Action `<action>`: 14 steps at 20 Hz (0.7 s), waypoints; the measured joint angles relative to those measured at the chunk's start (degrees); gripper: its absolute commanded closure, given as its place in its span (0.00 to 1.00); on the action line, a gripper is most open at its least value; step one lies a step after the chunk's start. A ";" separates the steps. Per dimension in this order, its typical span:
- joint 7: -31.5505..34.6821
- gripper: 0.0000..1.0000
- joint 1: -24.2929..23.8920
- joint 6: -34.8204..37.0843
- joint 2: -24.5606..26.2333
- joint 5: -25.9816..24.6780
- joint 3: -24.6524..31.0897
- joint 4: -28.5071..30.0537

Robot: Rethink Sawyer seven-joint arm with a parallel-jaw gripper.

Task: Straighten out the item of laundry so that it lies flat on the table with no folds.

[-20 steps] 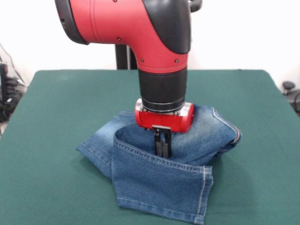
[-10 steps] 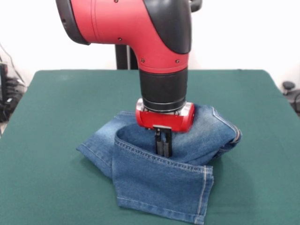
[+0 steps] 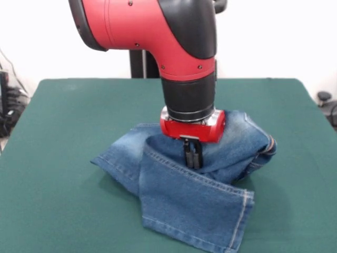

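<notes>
1. Jeans (image 3: 195, 203) lay crumpled at mid-table, toward the near edge, still folded: one hemmed leg doubled over the front, orange-tan stitching along its fold line.
2. Gripper (image 3: 192, 158) stood vertical over the bundle, fingers (image 3: 188, 157) pressed together and pinching the denim fold at its upper edge.
3. Red and black arm (image 3: 158, 31) came down from above.
4. Green table (image 3: 58, 158) surrounded the jeans on all sides.

The arm (image 3: 158, 37) hides part of the jeans (image 3: 184, 195).
</notes>
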 measured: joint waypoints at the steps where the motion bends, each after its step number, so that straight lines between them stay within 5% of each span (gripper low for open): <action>1: 0.00 1.00 -0.12 0.52 -0.11 1.36 0.12 0.81; 14: 0.00 1.00 -0.27 15.19 -1.66 14.70 2.60 10.49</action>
